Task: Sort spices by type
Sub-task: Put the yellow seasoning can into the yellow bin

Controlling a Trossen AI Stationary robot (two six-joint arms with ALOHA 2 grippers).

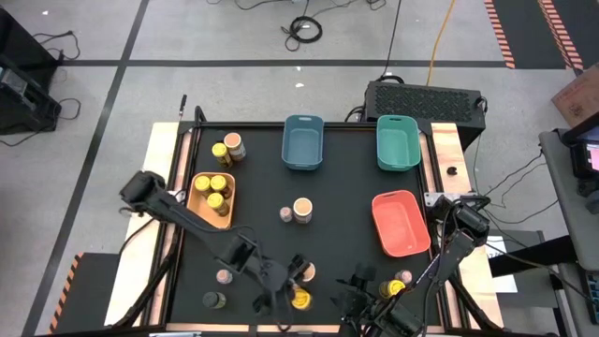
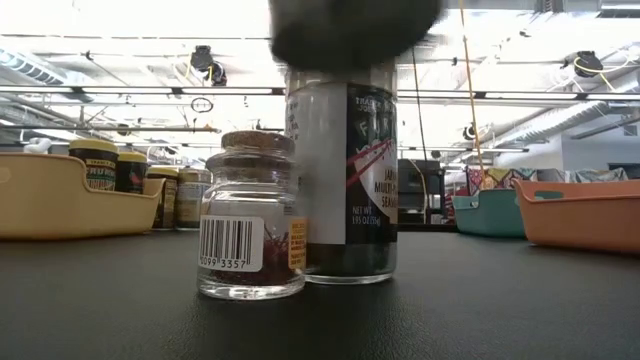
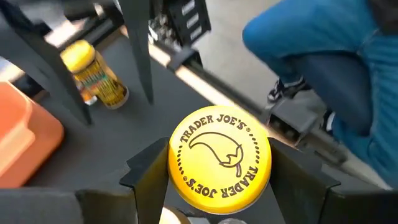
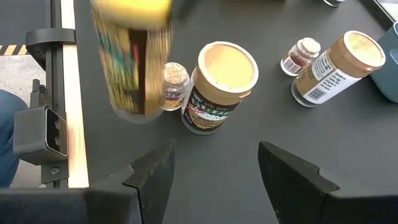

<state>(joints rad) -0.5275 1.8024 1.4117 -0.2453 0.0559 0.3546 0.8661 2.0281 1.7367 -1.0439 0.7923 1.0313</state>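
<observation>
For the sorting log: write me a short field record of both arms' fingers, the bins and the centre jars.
left fingers: shut on yellow jar
right fingers: open, holding nothing
orange bin: holds yellow-lidded jars
other bins: blue bin, teal bin, red bin
table centre: tan jar beside tiny jar

black table — four bins and scattered spice jars on it.
</observation>
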